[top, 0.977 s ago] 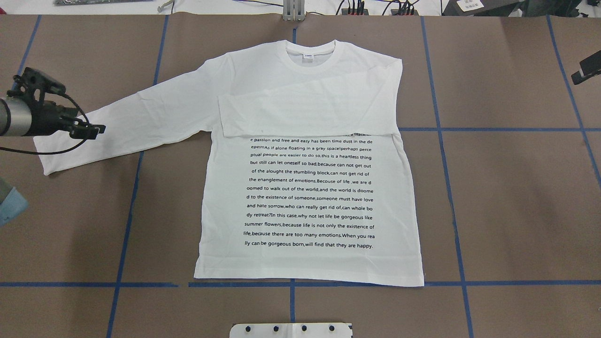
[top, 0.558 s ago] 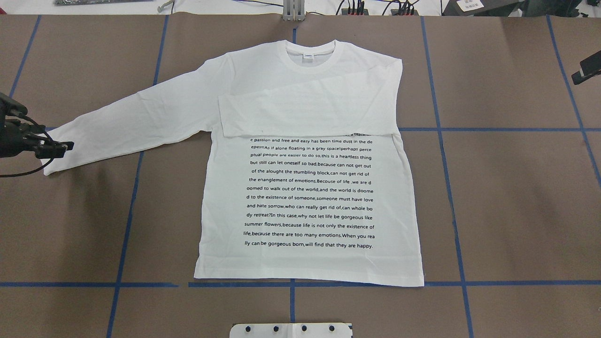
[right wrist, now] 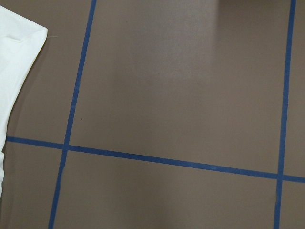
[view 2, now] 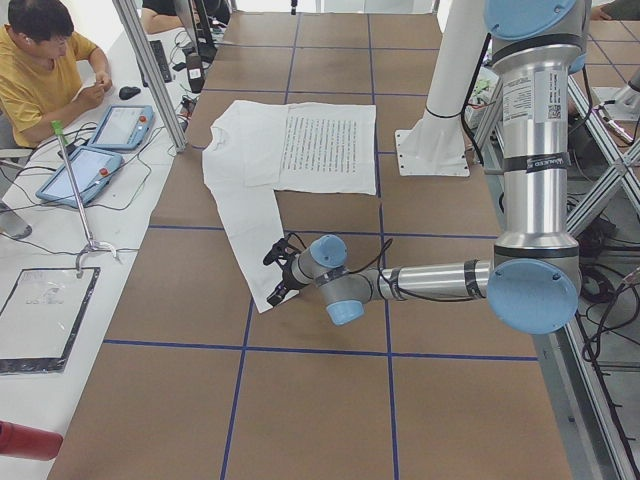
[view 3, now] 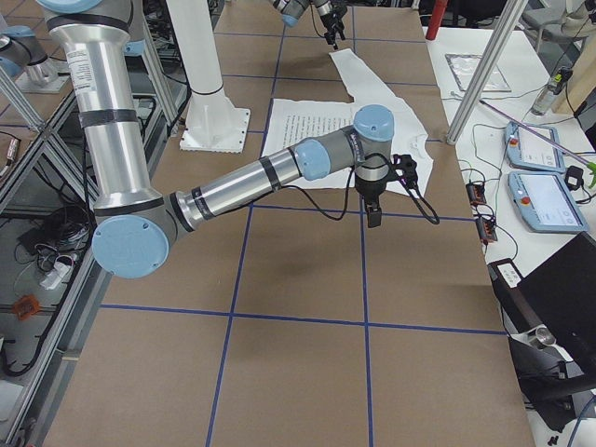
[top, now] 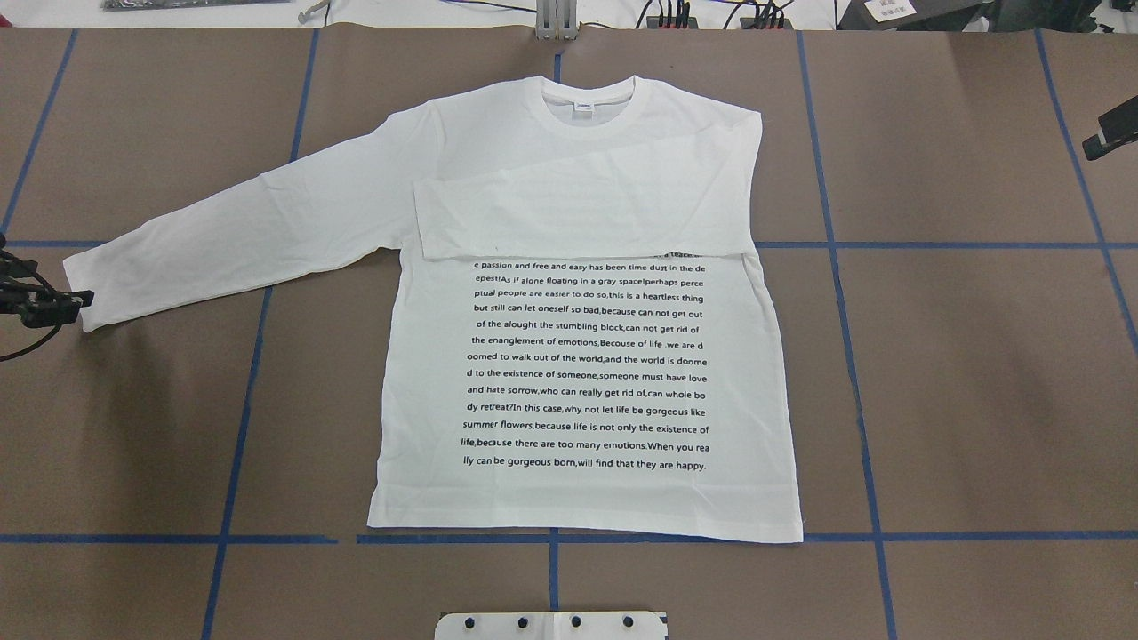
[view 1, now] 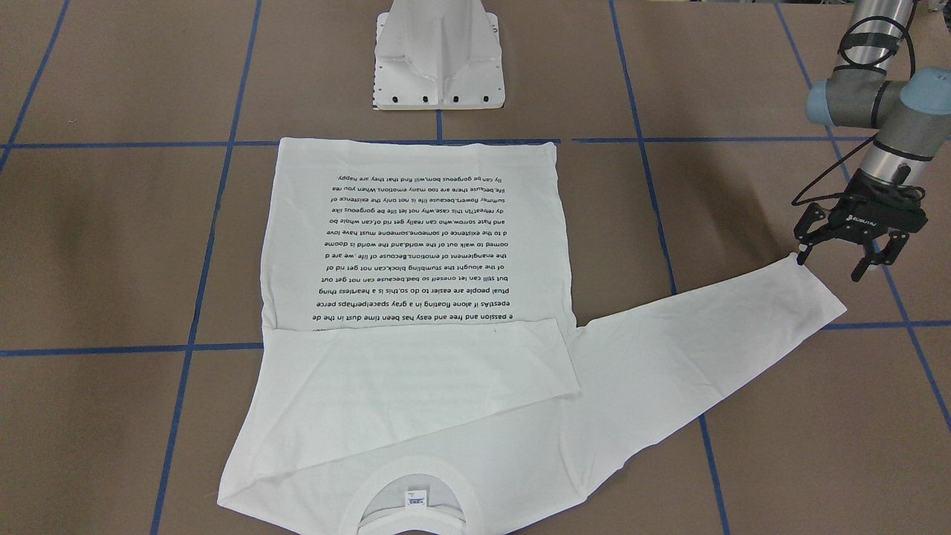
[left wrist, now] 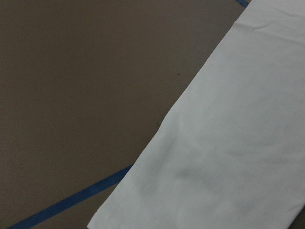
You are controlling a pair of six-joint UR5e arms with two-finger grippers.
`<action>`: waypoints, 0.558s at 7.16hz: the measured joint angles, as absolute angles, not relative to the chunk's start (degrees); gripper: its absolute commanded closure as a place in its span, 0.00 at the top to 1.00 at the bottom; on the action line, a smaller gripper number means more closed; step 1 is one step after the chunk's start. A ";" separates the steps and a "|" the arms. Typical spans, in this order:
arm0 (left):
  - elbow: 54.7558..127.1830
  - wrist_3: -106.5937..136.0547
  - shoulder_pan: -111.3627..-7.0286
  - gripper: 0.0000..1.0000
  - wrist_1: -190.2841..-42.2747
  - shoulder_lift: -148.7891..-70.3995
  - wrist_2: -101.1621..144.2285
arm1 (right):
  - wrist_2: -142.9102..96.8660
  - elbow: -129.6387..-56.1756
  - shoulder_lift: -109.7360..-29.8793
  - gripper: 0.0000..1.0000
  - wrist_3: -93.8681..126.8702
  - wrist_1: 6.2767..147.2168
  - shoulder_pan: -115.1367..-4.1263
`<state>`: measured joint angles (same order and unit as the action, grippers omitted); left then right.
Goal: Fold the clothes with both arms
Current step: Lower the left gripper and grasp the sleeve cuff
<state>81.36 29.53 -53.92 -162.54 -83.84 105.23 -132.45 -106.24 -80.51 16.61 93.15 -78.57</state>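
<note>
Fingers [view 1: 865, 264] of L gripper [view 1: 830, 266]: spread wide, nothing between them. Gripper sits at right edge of front view, just beside the cuff corner of the outstretched sleeve; whether it touches the cloth can't be told.

White long-sleeved cotton T-shirt [top: 587, 373]: flat at centre of brown paper-covered table w/ blue tape grid [top: 960, 400]. Black text block faces up, ribbed neck twd top of overhead frame, hem along the lower tape line. One sleeve folded across chest, covering top text lines. Other sleeve runs out diagonally to left edge of overhead frame.

R gripper [view 3: 374, 212]: hangs over bare table at mid-frame in right-side view, apart from shirt; only a sliver shows at upper right of overhead frame. Open.

White metal pedestal base [view 1: 440, 67]: top centre of front view, beyond hem.
</note>
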 measured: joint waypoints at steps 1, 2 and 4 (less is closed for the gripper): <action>81.27 29.51 -53.64 0.77 -163.11 -83.39 105.15 | -132.45 -106.25 -80.51 1.00 16.61 93.16 -78.57; 81.09 29.47 -53.17 0.78 -163.35 -83.30 105.13 | -132.45 -106.26 -80.51 1.00 16.61 93.16 -78.57; 81.03 29.52 -51.43 0.80 -163.46 -83.39 105.12 | -132.45 -106.25 -80.56 1.00 16.61 93.16 -78.57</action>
